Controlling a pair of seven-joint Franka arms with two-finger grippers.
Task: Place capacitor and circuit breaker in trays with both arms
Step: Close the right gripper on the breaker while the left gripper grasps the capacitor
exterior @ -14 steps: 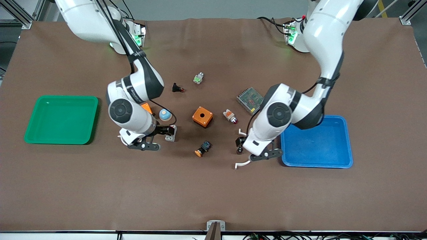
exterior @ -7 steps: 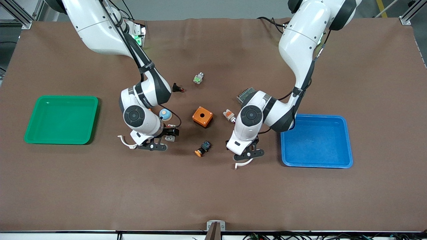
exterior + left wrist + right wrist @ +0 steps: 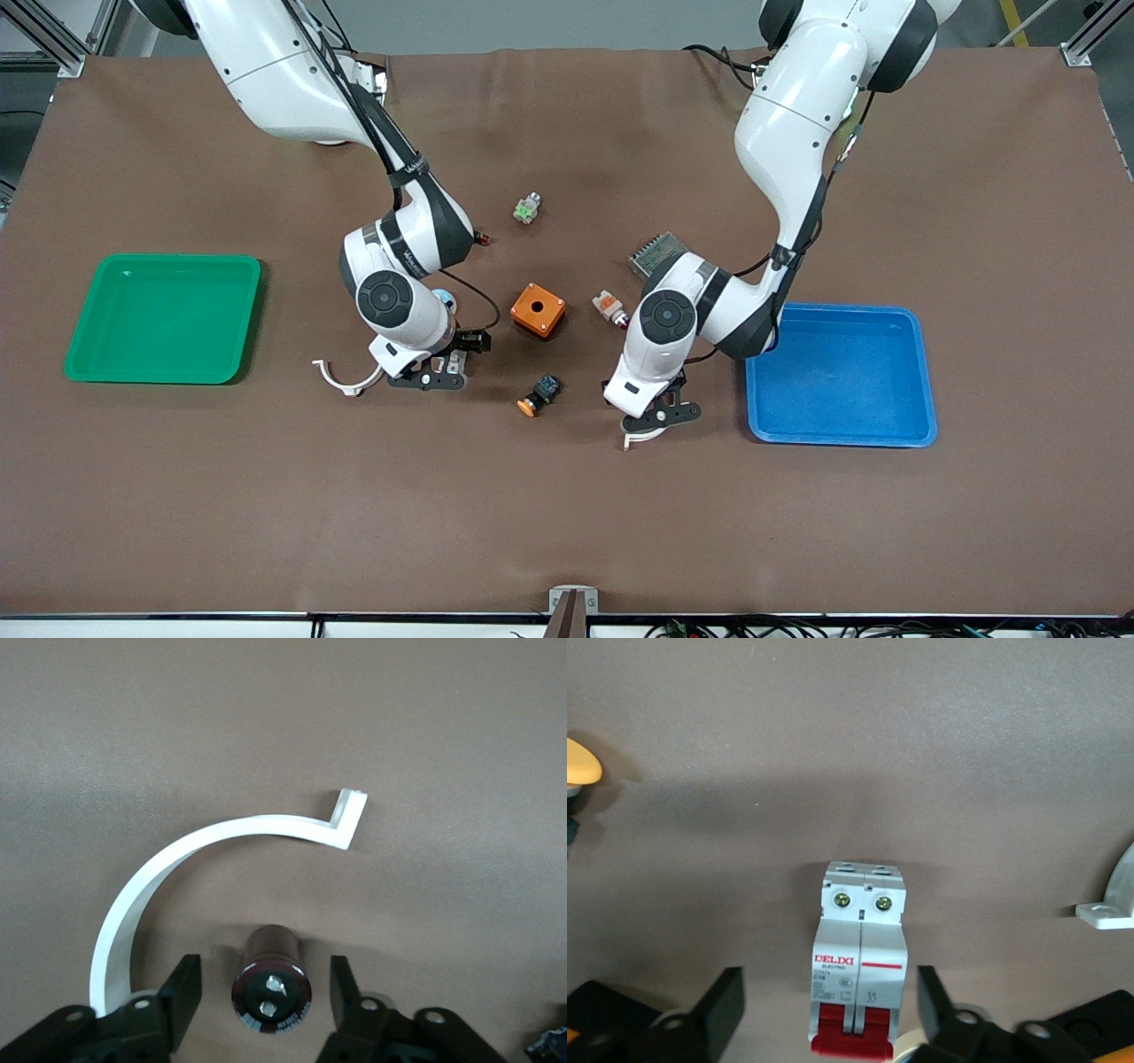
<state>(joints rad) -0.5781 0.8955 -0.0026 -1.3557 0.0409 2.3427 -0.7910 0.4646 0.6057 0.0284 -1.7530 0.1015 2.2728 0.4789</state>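
The capacitor (image 3: 271,988), a small black cylinder, lies on the mat between the open fingers of my left gripper (image 3: 264,992). In the front view the left gripper (image 3: 653,405) hides it, low over the mat beside the blue tray (image 3: 840,434). The circuit breaker (image 3: 859,966), white-grey with red levers, lies between the open fingers of my right gripper (image 3: 831,1010). In the front view the right gripper (image 3: 446,360) is low over the breaker (image 3: 456,361), nearer to the camera than the orange box (image 3: 538,309).
A green tray (image 3: 164,372) lies at the right arm's end. White curved clips (image 3: 341,379) (image 3: 640,436) lie by each gripper. An orange-capped push button (image 3: 539,396), a white-and-orange part (image 3: 609,307), a mesh-topped unit (image 3: 651,252) and a green-white part (image 3: 527,208) lie mid-table.
The right gripper has moved toward the table's middle, over the circuit breaker. The left gripper has moved away from the blue tray, over the capacitor. Both stay open.
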